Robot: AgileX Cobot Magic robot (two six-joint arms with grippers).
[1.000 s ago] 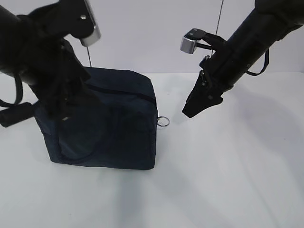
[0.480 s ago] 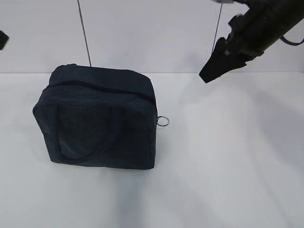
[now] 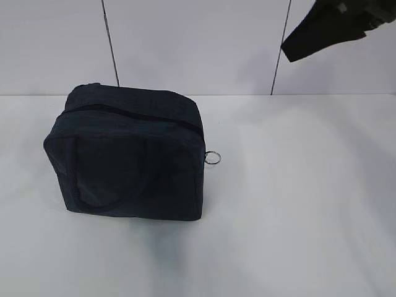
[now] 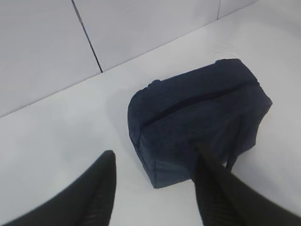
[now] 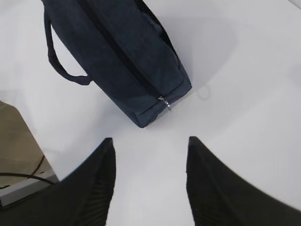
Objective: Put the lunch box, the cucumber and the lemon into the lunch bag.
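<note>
Seemingly near the end: lunch bag [image 3: 127,164] zipped, nothing loose on the bench [image 3: 297,204].
It stands upright towards the bench's left side, zipper [image 3: 133,114] drawn shut, ring pull [image 3: 212,158] hanging at its right end. No lunch box, cucumber or lemon shows; presumably packed, though unverifiable. Left pincer [image 4: 155,188] and right pincer [image 5: 148,181] both hang open and empty, raised above.
</note>
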